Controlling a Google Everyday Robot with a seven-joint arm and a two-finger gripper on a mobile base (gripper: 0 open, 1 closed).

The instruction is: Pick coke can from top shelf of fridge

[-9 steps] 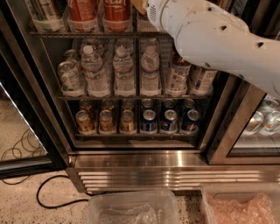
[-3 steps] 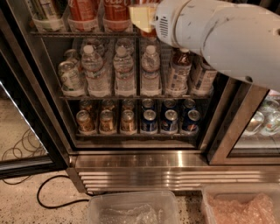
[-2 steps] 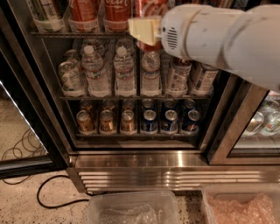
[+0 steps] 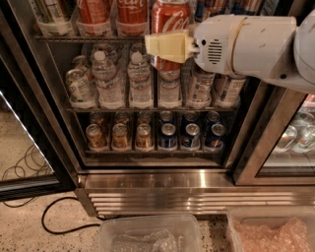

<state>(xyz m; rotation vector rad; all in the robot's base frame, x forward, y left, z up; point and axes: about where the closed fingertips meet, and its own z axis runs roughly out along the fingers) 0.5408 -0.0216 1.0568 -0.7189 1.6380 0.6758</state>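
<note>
My gripper (image 4: 166, 45), with cream fingers (image 4: 170, 47) on a white arm coming in from the right, is shut around a red coke can (image 4: 170, 18). The can stands upright and hangs in front of the top shelf (image 4: 59, 38), its base lower than the rack and in front of the water bottles. Two more red coke cans (image 4: 93, 12) (image 4: 132, 12) stand in the shelf's holders to the left. The fridge (image 4: 147, 179) is open, with a ribbed steel base.
The middle rack holds water bottles (image 4: 140, 81). The lower rack holds gold-brown cans (image 4: 120, 135) and blue cans (image 4: 192, 135). The open door (image 4: 19, 147) is at the left. Two clear plastic bins (image 4: 147, 236) (image 4: 273, 231) and a black cable (image 4: 59, 221) lie on the floor.
The gripper has closed on the coke can and drawn it down and out from the top shelf towards the camera; the arm has shifted lower.
</note>
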